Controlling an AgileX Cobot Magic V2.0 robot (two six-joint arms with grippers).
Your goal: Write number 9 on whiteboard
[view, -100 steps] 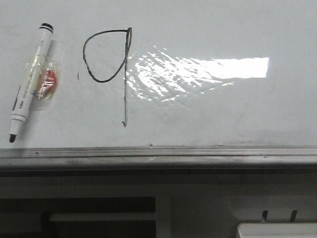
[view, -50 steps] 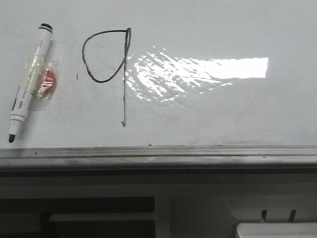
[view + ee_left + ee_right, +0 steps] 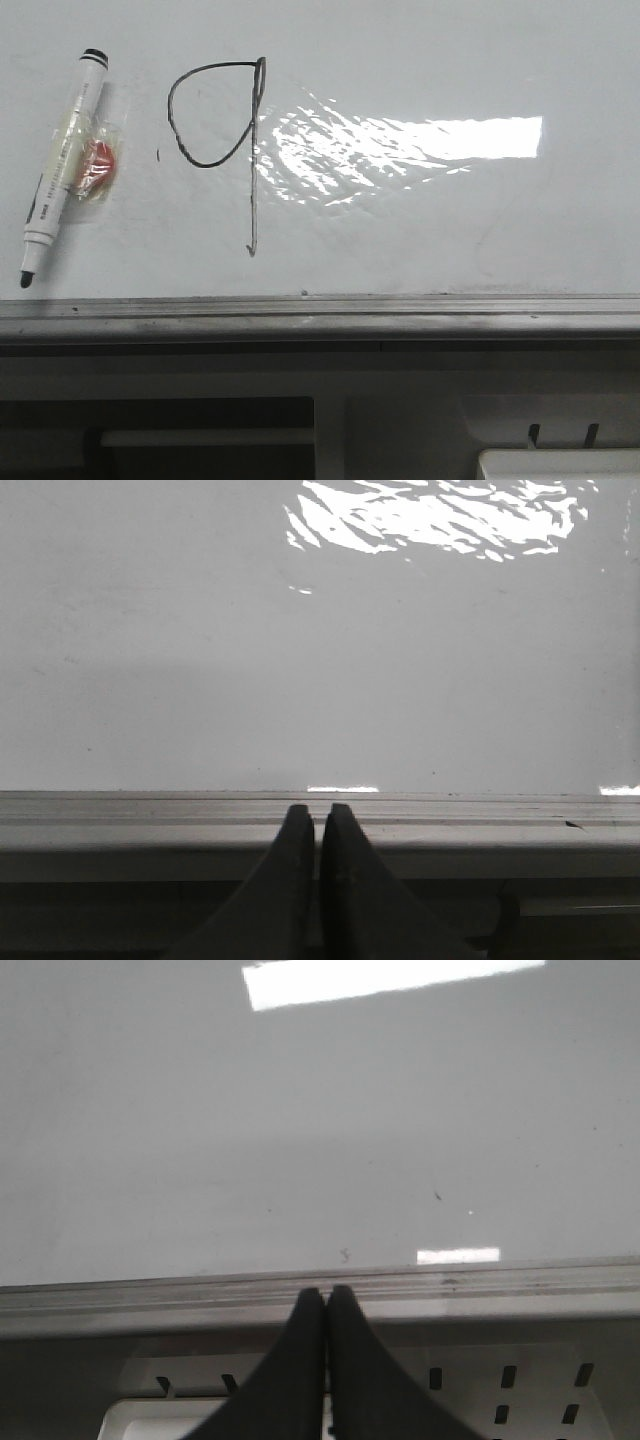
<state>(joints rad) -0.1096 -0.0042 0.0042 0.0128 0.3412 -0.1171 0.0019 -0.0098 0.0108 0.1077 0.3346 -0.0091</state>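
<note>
A thin black number 9 (image 3: pixel 250 150), with a rounded loop and a long straight tail, is drawn on the glossy whiteboard (image 3: pixel 420 230), left of a bright glare patch. A white marker (image 3: pixel 62 165) with a black tip lies uncapped at the board's left, on a bit of clear wrap with a red spot. Neither gripper shows in the front view. My left gripper (image 3: pixel 317 810) is shut and empty, over the grey metal tray edge (image 3: pixel 150 825). My right gripper (image 3: pixel 325 1292) is shut and empty, over the same edge (image 3: pixel 520 1290). The 9 and the marker are out of both wrist views.
A tiny black tick mark (image 3: pixel 157 154) sits left of the 9's loop. The grey tray edge (image 3: pixel 320 318) runs along the board's near side. A white perforated bin (image 3: pixel 500 1390) lies below the edge, its corner also in the front view (image 3: pixel 560 465).
</note>
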